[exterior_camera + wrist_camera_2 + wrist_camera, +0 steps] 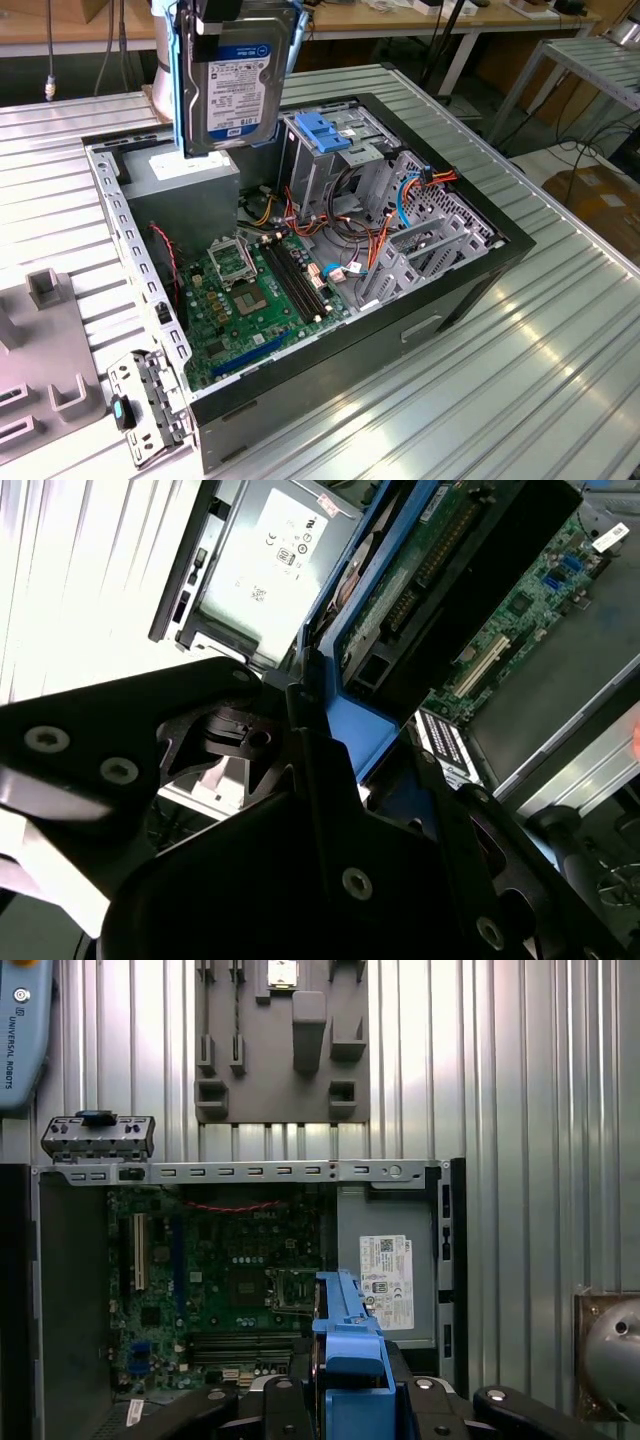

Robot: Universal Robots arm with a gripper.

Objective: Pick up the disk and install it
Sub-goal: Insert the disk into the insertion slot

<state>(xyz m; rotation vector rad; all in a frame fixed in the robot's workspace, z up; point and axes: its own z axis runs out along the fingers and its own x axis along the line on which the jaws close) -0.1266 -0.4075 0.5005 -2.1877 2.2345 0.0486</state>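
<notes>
Disk [232, 85] is held clamped by the gripper [243, 14] above the open computer case [512, 240], carry-to-install step judged underway; alignment with the drive cage [318, 175] is called for.

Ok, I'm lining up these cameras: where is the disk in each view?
Exterior view: the disk hangs upright, label showing, above the grey box.
Second wrist view: its circuit-board underside and blue rail, seen close.
First wrist view: its blue rail end, edge-on, next to the grey box.
Shared landmark: the grey box with its white label.
</notes>
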